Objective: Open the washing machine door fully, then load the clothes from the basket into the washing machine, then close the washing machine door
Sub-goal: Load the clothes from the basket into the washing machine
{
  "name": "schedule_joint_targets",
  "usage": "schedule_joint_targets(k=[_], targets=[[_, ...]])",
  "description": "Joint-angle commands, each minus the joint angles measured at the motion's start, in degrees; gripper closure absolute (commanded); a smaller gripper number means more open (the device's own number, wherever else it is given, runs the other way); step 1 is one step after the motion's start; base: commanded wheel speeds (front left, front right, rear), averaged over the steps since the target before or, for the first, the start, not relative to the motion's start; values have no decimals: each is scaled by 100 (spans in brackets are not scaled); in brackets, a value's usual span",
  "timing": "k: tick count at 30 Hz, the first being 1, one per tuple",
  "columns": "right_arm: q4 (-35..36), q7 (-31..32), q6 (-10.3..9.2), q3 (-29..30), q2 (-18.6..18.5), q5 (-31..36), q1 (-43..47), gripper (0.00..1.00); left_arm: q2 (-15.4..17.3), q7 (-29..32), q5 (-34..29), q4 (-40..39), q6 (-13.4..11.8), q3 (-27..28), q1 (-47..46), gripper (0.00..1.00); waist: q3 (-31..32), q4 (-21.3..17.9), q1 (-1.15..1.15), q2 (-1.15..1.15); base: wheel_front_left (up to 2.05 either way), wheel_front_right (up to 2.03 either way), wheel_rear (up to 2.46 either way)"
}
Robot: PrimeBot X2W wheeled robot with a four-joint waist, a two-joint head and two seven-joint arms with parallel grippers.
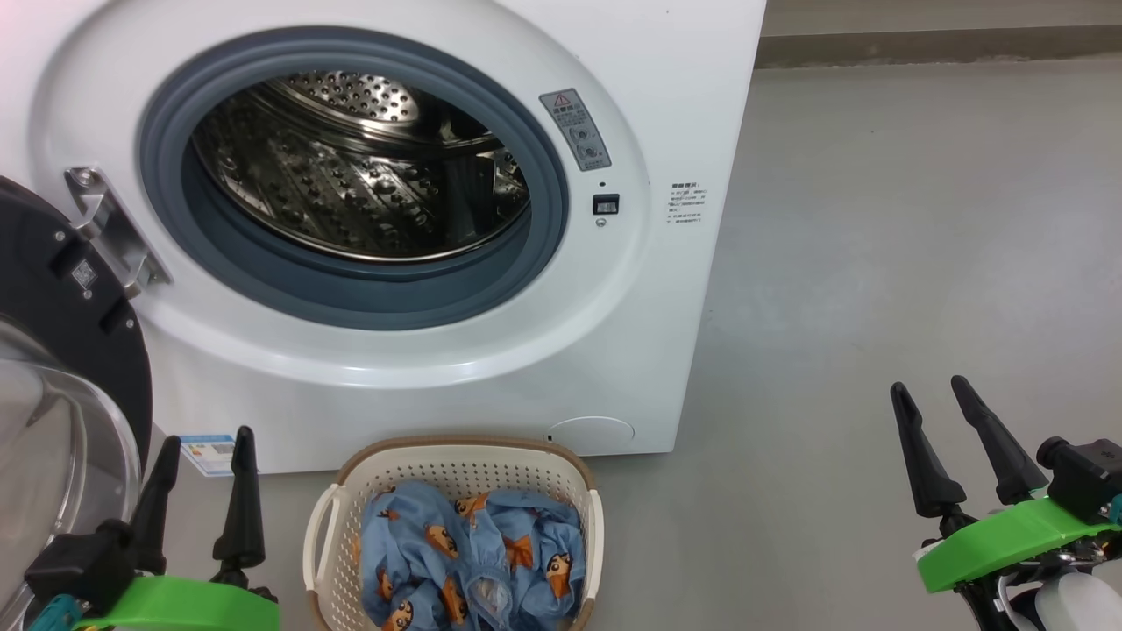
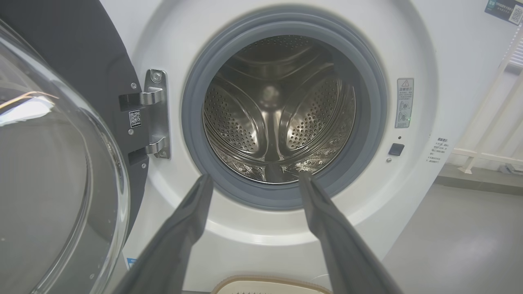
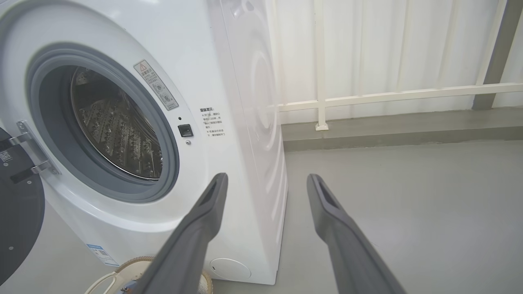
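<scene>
1. The fingers of the left gripper (image 1: 205, 441) are being held wide apart, with nothing gripped between them.
2. The fingers of the right gripper (image 1: 929, 387) are likewise being held spread and unloaded, over bare floor (image 1: 877, 219).
3. The basket (image 1: 465, 444) is being seen just right of the left fingers and well left of the right ones, standing on the floor before the washer (image 1: 684, 105); whether the two are touching cannot be told.
4. The clothes (image 1: 473, 552) are being kept bunched inside the basket.
5. The door (image 1: 53, 289) is being held swung open just left of the left fingers, hung on its hinge (image 1: 110, 228), its glass bowl bulging toward the camera.
6. Beyond the left fingertips, the drum (image 1: 351, 175) is being left exposed, ringed by the gasket (image 1: 368, 298).
7. Past the right fingertips, the washer's front corner is being faced, with a white railing (image 3: 400, 94) farther off.
</scene>
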State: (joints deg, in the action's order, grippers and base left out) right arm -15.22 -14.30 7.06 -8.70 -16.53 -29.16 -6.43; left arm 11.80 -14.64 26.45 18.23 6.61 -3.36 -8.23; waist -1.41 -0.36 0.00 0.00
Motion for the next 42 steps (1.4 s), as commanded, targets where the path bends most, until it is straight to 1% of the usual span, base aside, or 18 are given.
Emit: schedule_joint_targets(k=[1,18,24,31,42], targets=[[118,-70,43,-65,-126,7,-72,0,133,-36,-63,-92,46,218,-179,0,-6,-2,0,0,0,0,0],[133,-70,43,-32,-115,5,-128,0,78,-36,-109,-77,53,240,-240,0,-139,-39,0,0,0,0,0],[159,-70,43,-37,-88,23,-173,0,58,-36,-192,-49,11,214,-297,0,-275,-81,0,0,0,0,0],[188,-70,43,-39,-49,32,-254,0,30,-36,-273,12,-24,178,-425,0,-533,-120,0,0,0,0,0],[245,-70,43,1,45,64,-511,0,-8,-36,-346,152,-15,98,-767,0,-1195,-188,0,0,0,0,0]])
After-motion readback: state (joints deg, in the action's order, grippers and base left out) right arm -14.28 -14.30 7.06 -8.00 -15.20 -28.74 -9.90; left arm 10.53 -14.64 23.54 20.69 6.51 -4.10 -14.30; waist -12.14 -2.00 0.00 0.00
